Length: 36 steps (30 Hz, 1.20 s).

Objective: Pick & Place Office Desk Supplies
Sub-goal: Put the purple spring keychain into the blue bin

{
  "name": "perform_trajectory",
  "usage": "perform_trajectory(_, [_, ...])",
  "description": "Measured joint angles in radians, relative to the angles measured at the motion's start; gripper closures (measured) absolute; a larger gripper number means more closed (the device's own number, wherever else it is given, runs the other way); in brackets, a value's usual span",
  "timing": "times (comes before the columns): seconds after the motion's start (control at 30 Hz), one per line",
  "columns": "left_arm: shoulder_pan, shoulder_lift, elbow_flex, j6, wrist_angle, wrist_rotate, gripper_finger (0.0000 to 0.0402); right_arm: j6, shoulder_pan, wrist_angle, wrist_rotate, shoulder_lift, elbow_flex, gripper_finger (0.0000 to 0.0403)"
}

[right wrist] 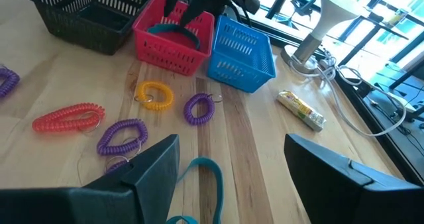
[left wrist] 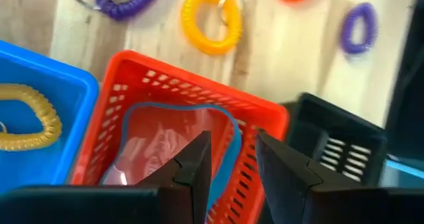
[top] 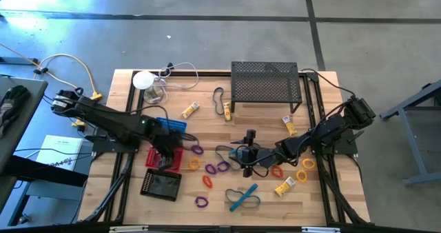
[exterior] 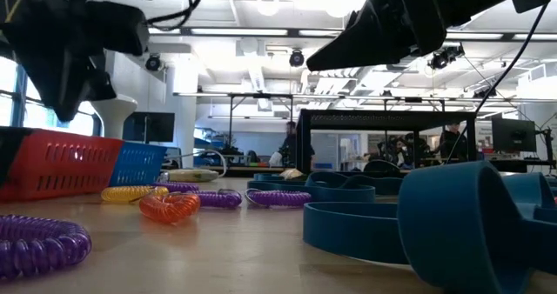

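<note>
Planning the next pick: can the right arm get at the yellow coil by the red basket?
Probably yes. The right gripper is open, and the yellow coil lies on bare wood beside the red basket, nothing between.

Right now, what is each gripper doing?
Left gripper: open, empty, above the red basket.
Right gripper: open, empty, above a blue elastic loop.

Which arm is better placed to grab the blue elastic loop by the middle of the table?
The right. Its open gripper hangs directly over the blue loop; the left gripper is over the red basket, farther away.
</note>
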Motion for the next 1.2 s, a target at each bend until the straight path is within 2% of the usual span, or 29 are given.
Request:
perform_trajectory(0.17, [0.019,-0.096,0.000,-0.004,0.044,0.044,0.0289,0.000,0.000,-0.005,0.000,0.000,0.000,0.0143])
perform_trajectory(0.27, [0.006,-0.154,0.000,0.122,0.108,0.040,0.0289,0.000,0.000,-0.010,0.000,0.000,0.000,0.0143])
perform_trajectory(0.43, [-0.053,-0.169,0.000,0.308,0.337,-0.112,0.0289,0.000,0.000,-0.014,0.000,0.000,0.000,0.0143])
perform_trajectory(0.57, [-0.097,-0.099,0.000,0.411,0.463,-0.235,0.0289,0.000,0.000,-0.016,-0.001,0.000,0.000,0.0143])
perform_trajectory(0.67, [-0.104,-0.015,0.000,0.399,0.532,-0.298,0.0289,0.006,0.000,-0.022,-0.001,0.000,0.000,0.0143])
perform_trajectory(0.77, [-0.090,0.081,0.000,0.347,0.549,-0.306,0.0289,0.023,0.000,-0.024,-0.003,0.000,0.000,0.0143])
perform_trajectory(1.03, [0.006,0.284,0.032,0.357,0.525,-0.294,0.0289,0.026,0.000,-0.033,-0.003,0.000,0.000,0.0143])
perform_trajectory(1.2, [0.059,0.353,0.099,0.404,0.386,-0.295,0.0289,0.026,0.000,-0.036,-0.001,0.000,0.000,0.0143])
